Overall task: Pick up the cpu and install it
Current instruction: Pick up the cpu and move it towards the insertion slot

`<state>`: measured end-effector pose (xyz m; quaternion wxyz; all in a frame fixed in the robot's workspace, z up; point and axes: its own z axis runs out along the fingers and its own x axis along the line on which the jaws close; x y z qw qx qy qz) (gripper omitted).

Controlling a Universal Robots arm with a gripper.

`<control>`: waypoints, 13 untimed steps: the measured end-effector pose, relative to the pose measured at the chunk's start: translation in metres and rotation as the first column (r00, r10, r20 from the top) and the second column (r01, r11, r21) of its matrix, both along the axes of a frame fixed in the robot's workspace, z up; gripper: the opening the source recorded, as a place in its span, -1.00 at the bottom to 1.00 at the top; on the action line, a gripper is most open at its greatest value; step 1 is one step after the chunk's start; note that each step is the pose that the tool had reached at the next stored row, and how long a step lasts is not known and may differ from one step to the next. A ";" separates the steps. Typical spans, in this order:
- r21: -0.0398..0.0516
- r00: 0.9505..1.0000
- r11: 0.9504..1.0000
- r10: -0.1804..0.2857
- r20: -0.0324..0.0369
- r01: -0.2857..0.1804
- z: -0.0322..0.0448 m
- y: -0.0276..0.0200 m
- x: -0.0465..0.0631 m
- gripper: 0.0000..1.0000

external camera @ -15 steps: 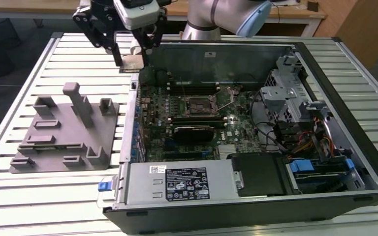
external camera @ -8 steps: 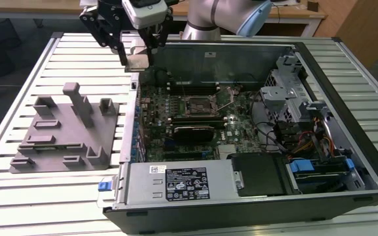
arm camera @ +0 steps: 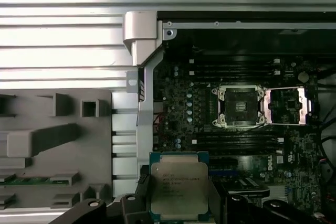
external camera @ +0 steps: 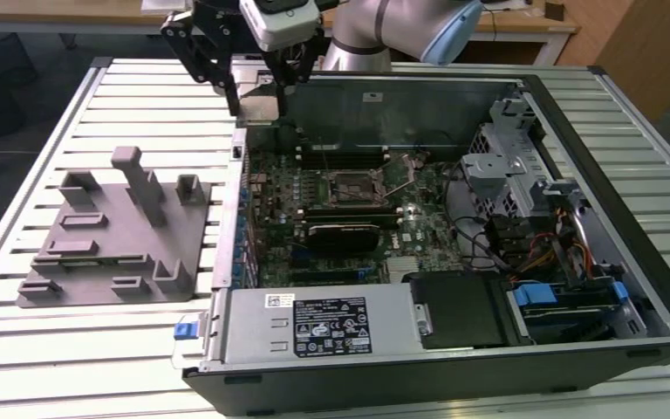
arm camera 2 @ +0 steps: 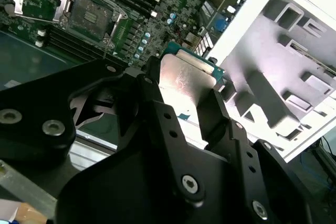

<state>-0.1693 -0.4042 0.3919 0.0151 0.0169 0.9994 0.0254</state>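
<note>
My gripper (external camera: pixel 258 98) hangs over the back corner of the open computer case (external camera: pixel 614 288), on the exterior view's left, and is shut on the cpu (external camera: pixel 263 103). The cpu (arm camera: pixel 178 184) is a small square chip with a pale metal top and a green edge. It sits flat between the two black fingers (arm camera: pixel 140 195) in both wrist views, also seen as the cpu (arm camera 2: pixel 184 82) in the gripper (arm camera 2: pixel 184 92). The dark square socket (arm camera: pixel 239 106) on the motherboard stands open, with its metal frame (arm camera: pixel 286 106) flipped aside. The same socket (external camera: pixel 352 185) lies well apart from the cpu.
A grey plastic holder (external camera: pixel 114 236) with upright posts lies on the slatted white table (external camera: pixel 32 349) beside the case. Inside the case are memory slots (arm camera: pixel 236 142), a drive cage (external camera: pixel 509 166), cables (external camera: pixel 544 253) and a power supply (external camera: pixel 311 327).
</note>
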 end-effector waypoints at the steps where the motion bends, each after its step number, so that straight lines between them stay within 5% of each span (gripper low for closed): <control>1: 0.000 1.000 1.000 0.000 0.000 0.000 -0.0001 0.0000 0.002 0.05; 13: 0.000 1.000 1.000 0.000 0.000 0.000 -0.0013 0.0008 0.019 0.05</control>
